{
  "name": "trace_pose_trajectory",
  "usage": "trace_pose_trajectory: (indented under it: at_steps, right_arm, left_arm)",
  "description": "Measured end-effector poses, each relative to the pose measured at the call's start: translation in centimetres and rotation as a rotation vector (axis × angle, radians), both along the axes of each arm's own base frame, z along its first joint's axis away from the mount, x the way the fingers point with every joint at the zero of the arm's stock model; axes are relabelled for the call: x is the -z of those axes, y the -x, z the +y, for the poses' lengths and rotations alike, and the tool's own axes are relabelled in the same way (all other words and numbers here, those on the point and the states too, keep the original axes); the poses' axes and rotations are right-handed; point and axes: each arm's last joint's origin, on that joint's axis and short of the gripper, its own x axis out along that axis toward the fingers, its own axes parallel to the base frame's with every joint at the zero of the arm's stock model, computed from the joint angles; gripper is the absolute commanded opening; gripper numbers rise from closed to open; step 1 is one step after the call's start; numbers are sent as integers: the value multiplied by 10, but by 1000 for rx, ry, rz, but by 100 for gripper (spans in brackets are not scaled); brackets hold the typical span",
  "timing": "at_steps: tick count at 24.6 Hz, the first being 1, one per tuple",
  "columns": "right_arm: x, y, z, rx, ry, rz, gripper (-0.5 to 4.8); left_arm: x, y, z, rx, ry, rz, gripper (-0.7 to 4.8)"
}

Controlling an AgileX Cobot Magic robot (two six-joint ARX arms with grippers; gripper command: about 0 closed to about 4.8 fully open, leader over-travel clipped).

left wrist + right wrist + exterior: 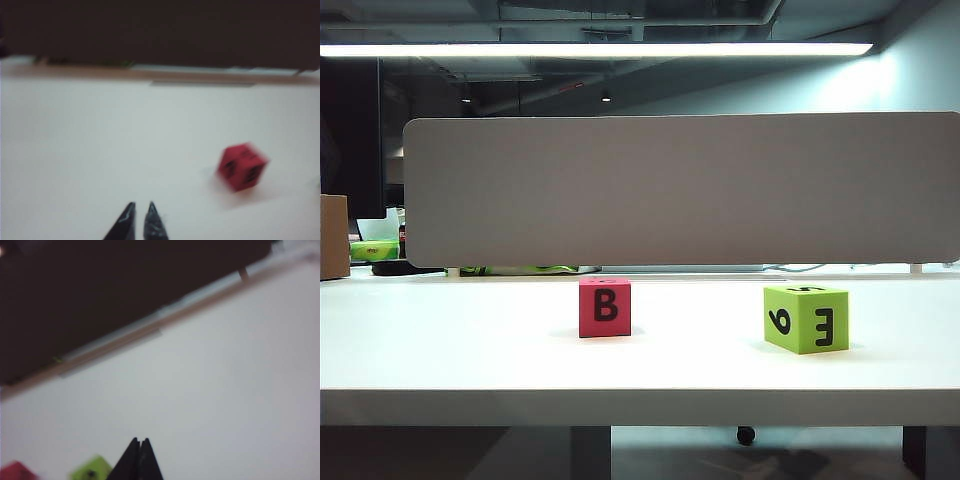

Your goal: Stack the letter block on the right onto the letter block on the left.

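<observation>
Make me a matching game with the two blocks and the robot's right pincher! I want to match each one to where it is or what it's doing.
Things:
1. red block
2. green block
3. right gripper

Descriptions:
A. sits on the right side of the table, shows an E
B. shut, holding nothing
C. sits near the middle of the table, shows a B

Pairs: 1-C, 2-A, 3-B
</observation>
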Motion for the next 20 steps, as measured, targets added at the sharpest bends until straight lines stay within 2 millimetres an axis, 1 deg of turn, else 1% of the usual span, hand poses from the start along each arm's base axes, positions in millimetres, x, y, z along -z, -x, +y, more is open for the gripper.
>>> trace_pose_trajectory:
  at_steps: [1,2,3,5,7,8,9,10,11,12,13,14,16,17,18,19,20]
  right_arm:
    - [-21,10,2,-60,-2,-28,-2]
    - [-34,17,4,-120,27,-45,-2]
    - [-45,23,6,-175,71,-67,-2]
    - [-76,41,11,-288,212,-143,-3]
    - [-99,53,12,-316,298,-192,-3]
    - [-112,58,12,-319,328,-182,-3]
    - [-136,59,13,-323,380,-140,-2]
    - [-145,55,12,-330,395,-110,-2]
    - [-154,48,12,-345,402,-72,-2]
    - [-163,37,12,-373,401,-16,-1]
    - [-170,23,12,-406,393,35,0]
    - [-173,11,12,-437,379,84,12]
    - [-180,-18,12,-517,338,190,84]
    - [-182,-37,12,-555,321,231,127]
    - [-182,-51,14,-578,311,265,155]
    - [-179,-70,16,-603,299,313,191]
    - [-173,-90,19,-620,287,378,240]
  left_arm:
    - [-21,6,-3,90,27,-64,26]
    - [-35,12,-4,142,41,-103,26]
    - [-44,15,-5,169,47,-127,26]
    - [-72,28,-6,218,89,-201,26]
    - [-90,36,-7,234,145,-210,26]
    - [-100,37,-7,239,162,-202,26]
    - [-112,33,-8,266,162,-178,26]
    - [-118,27,-8,304,154,-147,26]
    - [-121,19,-9,340,146,-114,26]
    - [-122,7,-10,382,135,-63,26]
    - [-120,-6,-10,415,126,-8,26]
    - [-117,-13,-10,440,122,28,26]
    - [-109,-35,-11,507,123,134,26]
    - [-103,-46,-12,532,131,186,26]
    - [-97,-56,-11,547,143,234,26]
    - [-93,-62,-11,553,152,269,26]
    - [-87,-69,-11,558,162,307,26]
